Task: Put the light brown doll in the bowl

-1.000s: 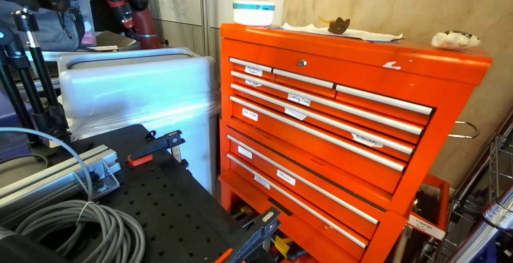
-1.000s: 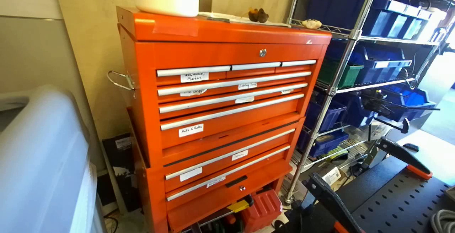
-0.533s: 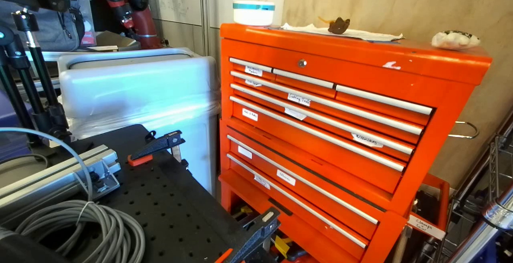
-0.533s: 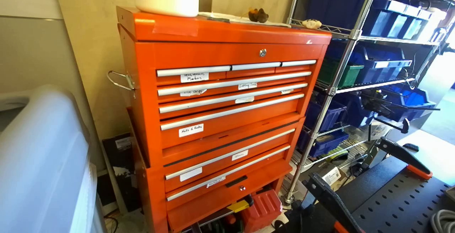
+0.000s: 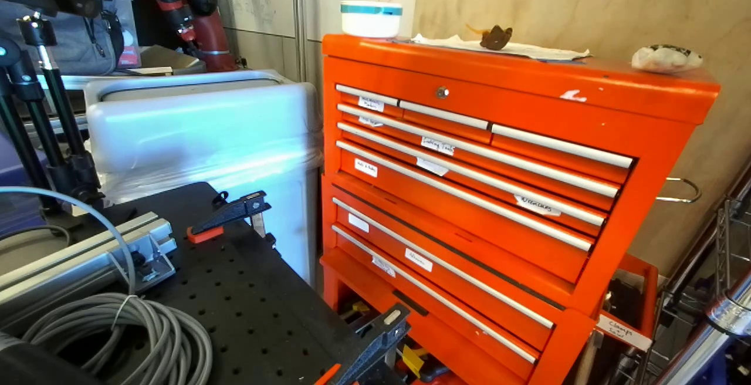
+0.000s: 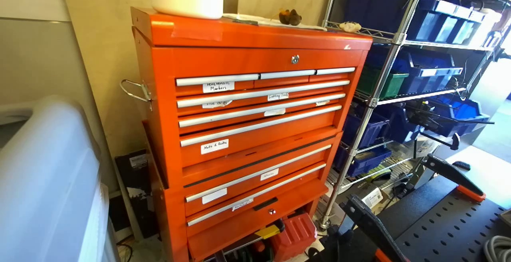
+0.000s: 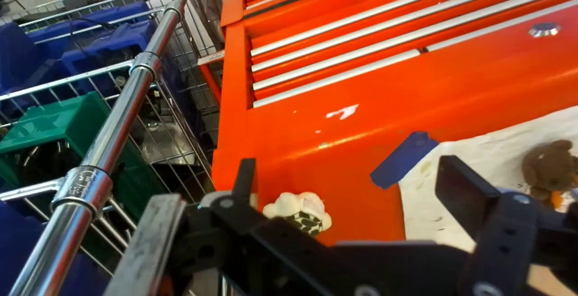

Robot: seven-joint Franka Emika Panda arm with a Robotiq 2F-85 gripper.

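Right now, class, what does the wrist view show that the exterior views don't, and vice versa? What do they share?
Only the wrist view: grey round bolt heads on the black two-fingered gripper.
Only the exterior views: the white tub-like bowl with a teal band, and the black perforated benchtop.
Both: the cream lumpy soft doll on the orange-red metal chest.

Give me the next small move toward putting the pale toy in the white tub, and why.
Probably shift the open gripper slightly toward the wire shelving, to centre the pale toy: in the wrist view it shows nearer the shelving-side finger, and nothing is gripped.
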